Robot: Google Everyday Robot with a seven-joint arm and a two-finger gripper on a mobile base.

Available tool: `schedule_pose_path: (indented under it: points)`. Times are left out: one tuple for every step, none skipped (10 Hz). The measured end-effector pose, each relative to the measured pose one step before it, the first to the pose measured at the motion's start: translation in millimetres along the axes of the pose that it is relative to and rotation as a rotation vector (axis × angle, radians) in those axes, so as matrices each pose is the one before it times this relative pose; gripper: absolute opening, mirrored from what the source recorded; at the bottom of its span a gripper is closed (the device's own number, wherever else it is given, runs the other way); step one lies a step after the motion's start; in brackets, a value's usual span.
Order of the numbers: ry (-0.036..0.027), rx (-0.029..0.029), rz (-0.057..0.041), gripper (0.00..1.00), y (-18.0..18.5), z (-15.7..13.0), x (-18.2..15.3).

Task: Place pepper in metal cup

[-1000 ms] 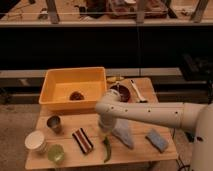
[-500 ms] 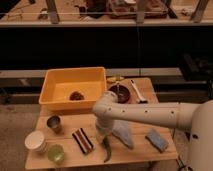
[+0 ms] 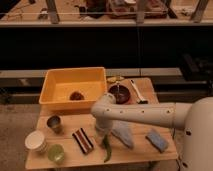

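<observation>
Just right of the dark striped rectangular block [image 3: 82,140] lies the slender green chili pepper [image 3: 106,150]. The white gripper [image 3: 102,134] is at its upper end, opening/hold can't tell. Behind-left of block: small grey metal cup [image 3: 54,123].

One raised camera, set fairly near, looks down and across the desk [image 3: 135,154] from its front edge. The pincer [image 3: 102,134] hangs low over the desk's front half, mid-frame.

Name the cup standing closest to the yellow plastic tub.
The small grey metal cup, just in front of the yellow tub; the white paper cup and translucent green cup sit farther forward. The claw is by the long green chili pepper.
</observation>
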Motion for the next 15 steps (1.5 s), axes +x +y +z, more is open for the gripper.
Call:
schedule_pose_path:
  points:
    - [-0.00779, -0.00386, 0.00386, 0.46, 0.44, 0.61, -0.81]
    - [-0.01172, -0.00476, 0.00538, 0.38, 1.44, 1.19, -1.46]
    - [-0.00424, -0.00213, -0.00294, 0.28, -1.09, 0.41, 1.58]
    - [-0.00085, -0.00053, 0.00024, 0.25, 0.11, 0.17, -0.09]
    - [-0.00006, -0.00004, -0.00012, 0.25, -0.12, -0.07, 0.10]
    - [0.00020, -0.00006, 0.00071, 0.22, 0.26, -0.02, -0.46]
    - [0.00432, -0.00074, 0.00109, 0.13, 0.36, -1.47, -0.27]
    - [0.00735, 0.00037, 0.00253, 0.05, 0.75, -2.98, -1.12]
    - [0.02678, 0.00190, 0.00043, 0.01, 1.05, -8.51, 0.05]
    - [0.03135, -0.00302, -0.00296, 0.00, 0.89, -15.05, -0.14]
    - [0.03826, -0.00429, -0.00816, 0.00, 0.63, -20.79, 2.66]
    - [0.03525, -0.00121, -0.00721, 0.00, 1.74, -18.69, 3.81]
    - [0.05834, 0.00985, -0.01804, 0.00, 2.37, -24.67, 8.68]
    - [0.05706, 0.01112, -0.02102, 0.00, 2.57, -19.65, 9.09]
    - [0.04189, 0.00905, -0.02462, 0.00, 1.51, -13.16, 9.09]
